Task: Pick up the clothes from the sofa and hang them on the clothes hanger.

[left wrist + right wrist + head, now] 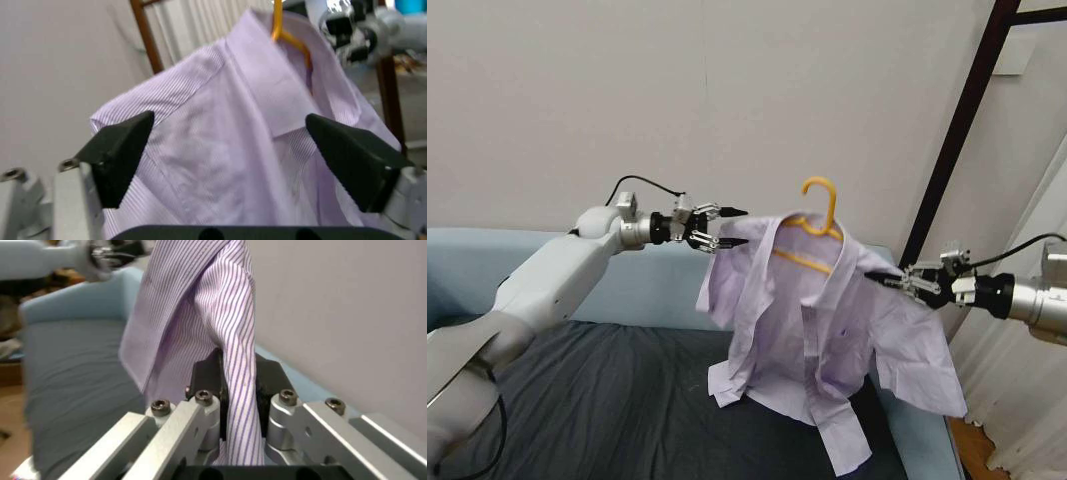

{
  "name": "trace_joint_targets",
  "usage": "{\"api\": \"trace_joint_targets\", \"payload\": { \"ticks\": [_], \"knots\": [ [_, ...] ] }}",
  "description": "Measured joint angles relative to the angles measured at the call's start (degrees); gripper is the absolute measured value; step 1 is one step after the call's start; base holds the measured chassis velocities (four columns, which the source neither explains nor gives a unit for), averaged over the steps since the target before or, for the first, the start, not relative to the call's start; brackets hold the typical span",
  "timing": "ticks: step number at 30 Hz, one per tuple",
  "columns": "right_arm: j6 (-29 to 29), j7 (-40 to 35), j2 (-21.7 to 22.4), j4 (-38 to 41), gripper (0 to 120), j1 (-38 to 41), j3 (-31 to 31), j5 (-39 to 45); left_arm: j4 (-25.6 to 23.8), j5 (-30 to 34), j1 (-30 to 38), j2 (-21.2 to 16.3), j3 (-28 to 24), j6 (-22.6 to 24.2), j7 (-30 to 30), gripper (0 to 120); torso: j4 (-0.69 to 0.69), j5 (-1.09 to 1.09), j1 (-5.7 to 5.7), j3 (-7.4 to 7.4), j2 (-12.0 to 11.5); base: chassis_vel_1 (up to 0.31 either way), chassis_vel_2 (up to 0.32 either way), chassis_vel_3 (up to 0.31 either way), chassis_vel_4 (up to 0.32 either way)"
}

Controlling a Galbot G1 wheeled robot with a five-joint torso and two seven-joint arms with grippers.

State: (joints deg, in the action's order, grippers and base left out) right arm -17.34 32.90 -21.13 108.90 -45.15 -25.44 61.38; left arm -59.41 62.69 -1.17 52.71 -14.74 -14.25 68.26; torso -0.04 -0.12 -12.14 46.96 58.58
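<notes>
A lilac striped shirt (817, 330) hangs on a yellow hanger (819, 215) in the air above the sofa; its hem hangs clear of the seat. My left gripper (739, 228) is open at the shirt's left shoulder. In the left wrist view its black fingers (120, 150) stand wide apart, with the shirt (227, 130) and the hanger (290, 37) just beyond them. My right gripper (889, 277) is shut on the shirt's right shoulder. The right wrist view has its fingers (203, 385) pinching a fold of the striped cloth (233, 340).
The pale blue sofa (487, 250) has a dark grey seat (597, 400). A dark brown rack pole (962, 120) slants up at the right. White curtains (1027, 330) hang behind my right arm. A plain wall stands behind.
</notes>
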Motion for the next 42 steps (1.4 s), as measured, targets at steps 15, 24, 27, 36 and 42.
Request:
{"api": "trace_joint_targets", "payload": {
  "ticks": [15, 24, 27, 36, 42],
  "knots": [
    [0.7, -16.0, -10.6, -3.3, 7, -0.1, 4.1, -5.0, -20.9, -1.9, -23.7, -5.2, 14.9, 1.3, -14.4, 100, -0.02, 0.08, 0.0, 0.0, 0.0, 0.0, 0.0, 0.0, 0.0],
    [-6.8, -27.1, -8.6, -1.3, 7, 6.0, 8.5, 5.2, -36.7, -5.6, -42.4, 2.9, 20.2, 1.7, -37.2, 100, -0.02, 0.06, 0.0, -0.01, 0.0, 0.0, 0.0, 0.0, 0.0],
    [-6.7, -28.5, -12.4, -2.9, 7, 6.0, 8.5, 4.9, -39.1, -8.3, -46.6, 6.0, 20.4, 1.5, -41.8, 100, -0.02, 0.09, 0.0, 0.0, 0.0, 0.0, 0.0, 0.0, 0.0],
    [-6.5, -32.9, -18.8, -5.4, 7, 6.9, 9.6, 3.1, -40.9, -15.1, -53.2, 12.9, 20.4, 1.2, -48.3, 100, -0.04, 0.09, 0.0, 0.0, 0.0, 0.0, 0.0, 0.0, 0.0],
    [-10.5, -43.9, -14.5, -2.6, 7, 14.1, 19.2, 11.6, -39.0, -22.3, -56.1, 18.5, 19.4, 1.9, -55.2, 100, -0.05, 0.07, 0.0, 0.0, 0.0, 0.0, 0.0, 0.0, 0.0]
  ]
}}
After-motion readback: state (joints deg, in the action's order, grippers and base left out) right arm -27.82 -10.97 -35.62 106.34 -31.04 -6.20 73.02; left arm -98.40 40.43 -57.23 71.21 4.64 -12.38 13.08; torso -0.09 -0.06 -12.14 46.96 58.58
